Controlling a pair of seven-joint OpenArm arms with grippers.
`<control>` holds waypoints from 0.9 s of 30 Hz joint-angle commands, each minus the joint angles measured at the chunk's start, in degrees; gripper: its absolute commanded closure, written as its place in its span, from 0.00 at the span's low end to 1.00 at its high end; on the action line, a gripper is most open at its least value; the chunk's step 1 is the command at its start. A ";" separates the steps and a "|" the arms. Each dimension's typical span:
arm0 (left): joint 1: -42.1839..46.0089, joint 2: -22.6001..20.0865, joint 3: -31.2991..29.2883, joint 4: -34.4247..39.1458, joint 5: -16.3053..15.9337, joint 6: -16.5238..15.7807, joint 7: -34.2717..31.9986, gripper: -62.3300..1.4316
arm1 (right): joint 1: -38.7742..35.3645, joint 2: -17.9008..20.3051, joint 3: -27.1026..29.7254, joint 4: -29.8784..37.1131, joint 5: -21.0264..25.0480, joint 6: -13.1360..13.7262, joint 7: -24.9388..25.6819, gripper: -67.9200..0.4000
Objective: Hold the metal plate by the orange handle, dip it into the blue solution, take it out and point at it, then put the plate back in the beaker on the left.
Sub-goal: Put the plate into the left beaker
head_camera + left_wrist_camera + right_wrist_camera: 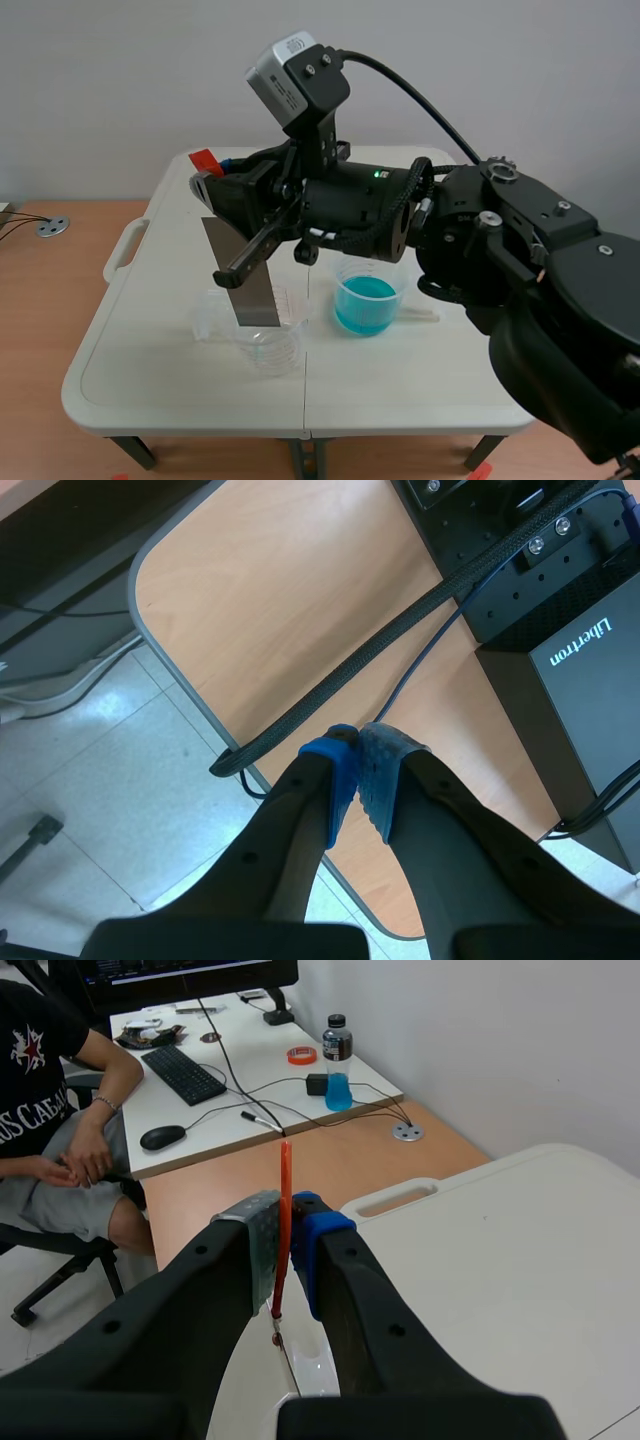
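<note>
– Over the left half of the worktop (420,380), the right arm is stretched right across the middle, and its tool (218,190) has the orange handle (205,158) clamped between the pads.

– How does that look from the right wrist?

– Edge-on! The orange handle (285,1175) is a thin upright strip squeezed between the two fingers of the right tool (285,1225), sticking out past the fingertips. The fingers are only a sliver apart, tight on it.

– And the metal plate?

– The metal plate (250,285) hangs down from the tool, slightly tilted, grey and flat. Its lower edge sits in the mouth of the clear beaker (268,345) on the left, as far as I can tell.

– The blue solution?

– In its own beaker (365,300), just beside the clear one, on the side the arm comes in from. The plate is clear of it, not touching.

– The other arm?

– Off the worktop altogether. The left tool (358,745) is closed up, blue pads pressed together, nothing between them, hanging over a wooden desk (300,600) edge and a tiled floor (110,780).
</note>
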 commanded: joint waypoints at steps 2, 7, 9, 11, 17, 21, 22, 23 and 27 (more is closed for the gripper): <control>0.61 -0.02 -0.04 0.55 -0.13 -0.15 -0.39 0.95 | 0.70 -0.20 0.04 -0.92 0.63 -0.07 1.62 0.98; 0.04 -0.02 -0.04 -0.04 -0.13 -0.17 -0.33 0.95 | 0.70 -0.20 0.04 -3.67 0.66 -0.04 4.24 0.98; -0.33 -0.02 -0.04 -0.52 -0.13 -0.28 -0.35 0.95 | 0.70 -0.20 0.04 -4.70 0.66 -0.04 5.38 0.98; -0.33 -0.02 -0.04 -0.76 -0.13 -0.28 -0.37 0.95 | 0.70 -0.20 0.04 -5.64 0.76 -0.02 6.32 0.98; -0.31 -0.02 -0.04 -0.94 -0.13 -0.28 -0.35 0.95 | 0.70 -0.20 0.04 -7.91 1.57 -0.02 8.02 0.98; -0.33 0.52 -0.07 -1.29 -0.13 -0.28 -0.35 0.95 | 0.70 -0.20 0.04 -9.07 3.13 -0.02 8.39 0.98; -0.33 0.76 -0.07 -1.29 -0.13 -0.28 -0.35 0.95 | 0.70 -0.20 0.04 -9.40 3.69 -0.02 8.39 0.98; -0.33 0.96 -0.07 -1.29 -0.13 -0.28 -0.35 0.95 | 0.70 -0.22 0.04 -9.70 4.26 -0.02 8.39 0.98; -0.33 1.86 -0.04 -1.29 -0.13 -0.28 -0.37 0.95 | 0.70 -0.37 0.04 -11.13 5.60 -0.02 8.37 0.98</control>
